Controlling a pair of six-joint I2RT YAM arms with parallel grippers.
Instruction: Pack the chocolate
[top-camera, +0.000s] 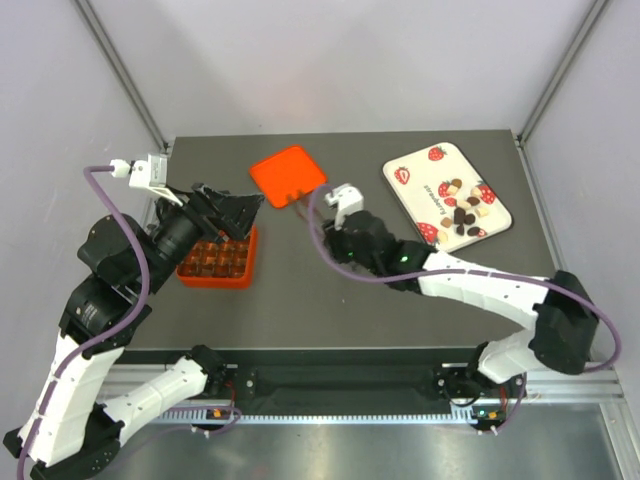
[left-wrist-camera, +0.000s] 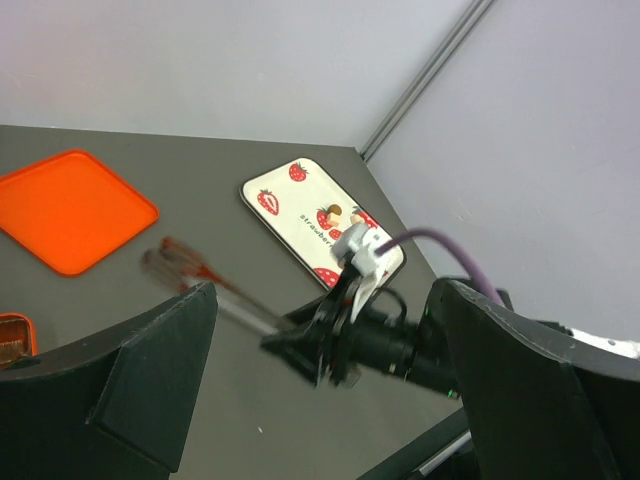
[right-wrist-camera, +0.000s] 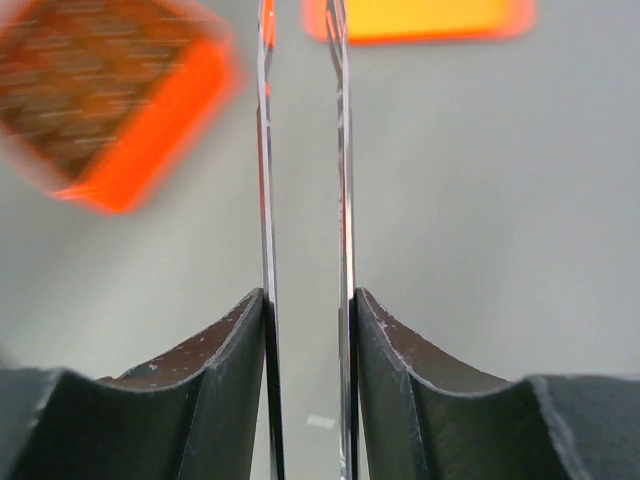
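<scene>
Several small dark brown and pale cream chocolates (top-camera: 465, 212) lie on the right part of a white strawberry-print tray (top-camera: 420, 175) at the back right. An orange-red box (top-camera: 215, 262) with square compartments, dark brown inside, stands at the left. My left gripper (top-camera: 235, 215) hangs open high above the box, nothing between its fingers (left-wrist-camera: 150, 380). At mid-table, my right gripper (top-camera: 335, 228) is shut on thin metal tongs (top-camera: 305, 203). Their blades (right-wrist-camera: 268, 200) run forward between my pads, tips toward the orange lid. The tong tips are blurred; I cannot tell whether they hold anything.
The flat orange-red lid (top-camera: 288, 175) lies at the back centre, between box and tray. The left wrist view shows the lid (left-wrist-camera: 70, 208), the tray (left-wrist-camera: 285, 205) and the right arm with the tongs (left-wrist-camera: 200, 280). Grey walls enclose the table.
</scene>
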